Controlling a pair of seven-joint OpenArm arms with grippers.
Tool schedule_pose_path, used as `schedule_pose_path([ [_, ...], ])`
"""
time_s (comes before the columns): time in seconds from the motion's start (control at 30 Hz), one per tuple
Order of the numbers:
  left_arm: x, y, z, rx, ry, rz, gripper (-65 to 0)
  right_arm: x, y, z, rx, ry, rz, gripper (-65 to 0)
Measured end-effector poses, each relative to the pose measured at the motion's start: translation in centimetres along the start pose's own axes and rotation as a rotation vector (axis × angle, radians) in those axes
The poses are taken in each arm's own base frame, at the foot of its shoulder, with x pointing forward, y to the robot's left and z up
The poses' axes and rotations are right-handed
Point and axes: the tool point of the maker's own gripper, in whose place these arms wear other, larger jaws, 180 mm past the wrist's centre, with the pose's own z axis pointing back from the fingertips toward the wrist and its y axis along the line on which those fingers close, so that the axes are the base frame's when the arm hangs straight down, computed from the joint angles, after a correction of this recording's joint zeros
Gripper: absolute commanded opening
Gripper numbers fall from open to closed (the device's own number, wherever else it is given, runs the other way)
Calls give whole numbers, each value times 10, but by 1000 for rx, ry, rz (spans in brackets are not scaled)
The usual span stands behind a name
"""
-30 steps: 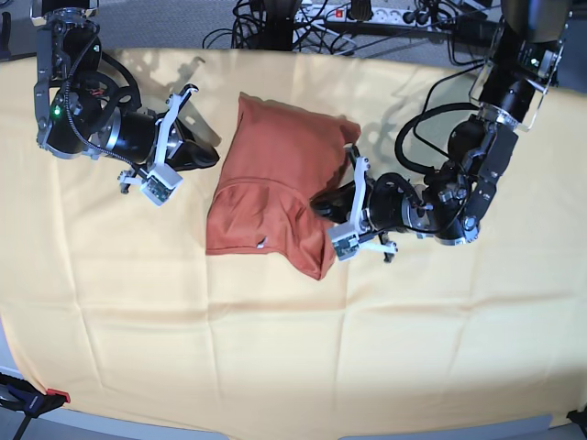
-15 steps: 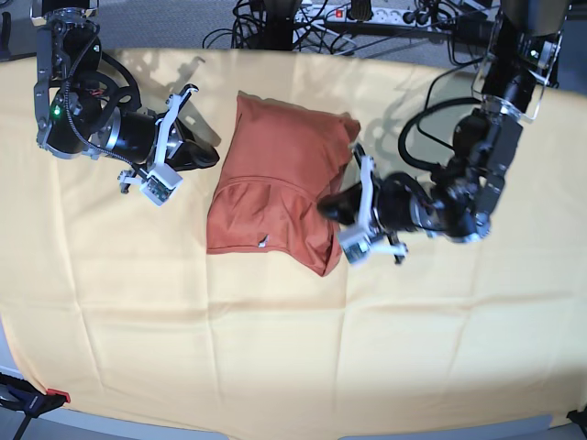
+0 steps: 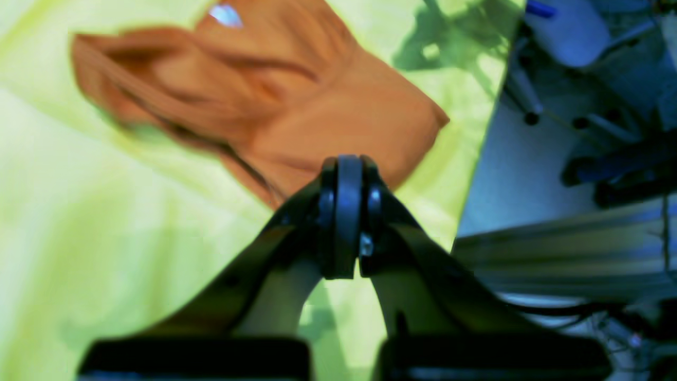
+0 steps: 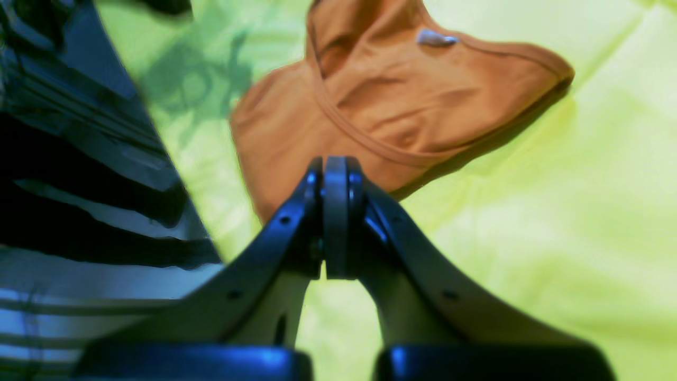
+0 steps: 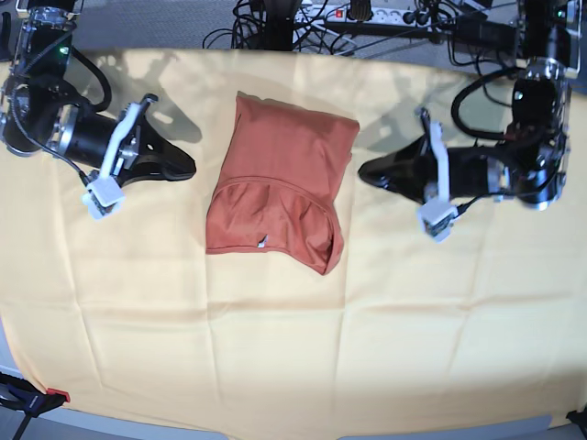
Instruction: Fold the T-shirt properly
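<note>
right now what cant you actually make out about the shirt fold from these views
- Underside layers of the T-shirt: hidden by its own top layer in the base view.
- White tag: too small to read in the base view, and blurred in both wrist views.
- Far edge of the T-shirt in the left wrist view: blurred, and the shut left gripper covers its near edge.
- Near edge in the right wrist view: behind the shut right gripper.

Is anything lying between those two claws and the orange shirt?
Nothing visible. The T-shirt lies folded on the yellow cloth, with only bare cloth between it and the left claw on one side and the right claw on the other. Both claws are shut and empty.
</note>
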Motion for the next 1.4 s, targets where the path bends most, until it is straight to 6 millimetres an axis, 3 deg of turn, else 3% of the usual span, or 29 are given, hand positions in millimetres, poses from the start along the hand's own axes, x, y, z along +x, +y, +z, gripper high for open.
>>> schedule_pose_path([
  [0.1, 8, -13, 14, 33, -43, -41, -650, -11, -9, 20, -47, 41, -23, -650],
  [0.2, -6, -29, 21, 55, -25, -18, -650, -22, -12, 41, -123, 70, -35, -650],
  [0.47, -36, -73, 45, 107, 40, 28, -650, -48, 12, 89, -266, 150, -41, -650],
  [0.67, -60, -103, 66, 158, 120, 98, -650, -88, 36, 113, -321, 229, -176, -650],
  [0.8, -82, -114, 78, 215, 147, 240, -650, -113, 54, 123, -330, 273, -276, -650],
  [0.97, -117, -151, 79, 184, 238, 408, -650, -143, 84, 132, -308, 359, -395, -650],
  [1.17, -135, -194, 77, 136, 266, 570, -650, -169, 116, 141, -251, 447, -504, -650],
  [1.3, -135, -207, 66, 80, 222, 633, -650, -201, 135, 137, -176, 465, -663, -650],
  [1.33, -141, -206, 63, 81, 203, 667, -650, -209, 138, 133, -152, 465, -704, -650],
  [1.4, -175, -208, 57, 96, 273, 723, -650, -226, 141, 123, -115, 458, -778, -650],
])
